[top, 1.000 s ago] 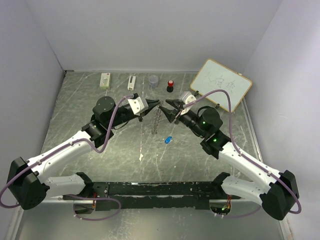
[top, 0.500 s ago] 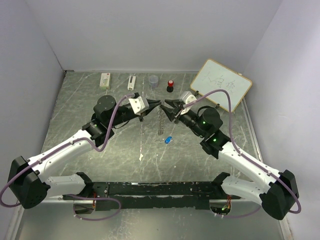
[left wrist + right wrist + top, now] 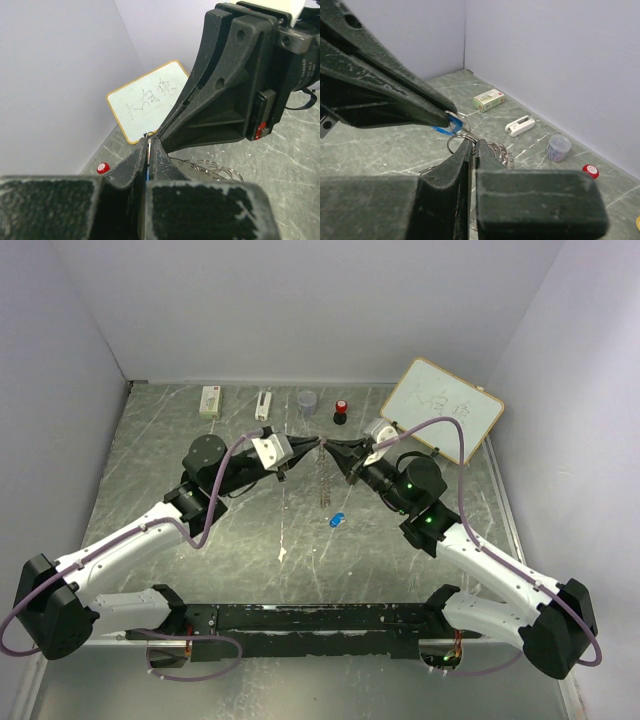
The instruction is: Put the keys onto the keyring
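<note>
**A:** Where do things stand?

**B:** Above the middle of the surface [image 3: 300, 565], the left tool [image 3: 149, 150] is pressed together on one blue key [image 3: 451, 125]. The right tool [image 3: 473, 146] pinches the keyring [image 3: 496, 149] just beside it, with the rest of the ring dangling below. The second key [image 3: 337, 519] lies on the surface, nearer.

**A:** What might go wrong?

**B:** I'd judge the tips are badly crowded. A small twist could pop the key loose, or the ring could slip free and drop.

I count two robot arms [image 3: 130, 540], two keys [image 3: 336, 519] [image 3: 450, 125], one keyring [image 3: 322, 478], one whiteboard [image 3: 443, 406], one clear cup [image 3: 307, 400], one red knob [image 3: 341, 410], one box [image 3: 210, 400], one clip [image 3: 263, 404].
</note>
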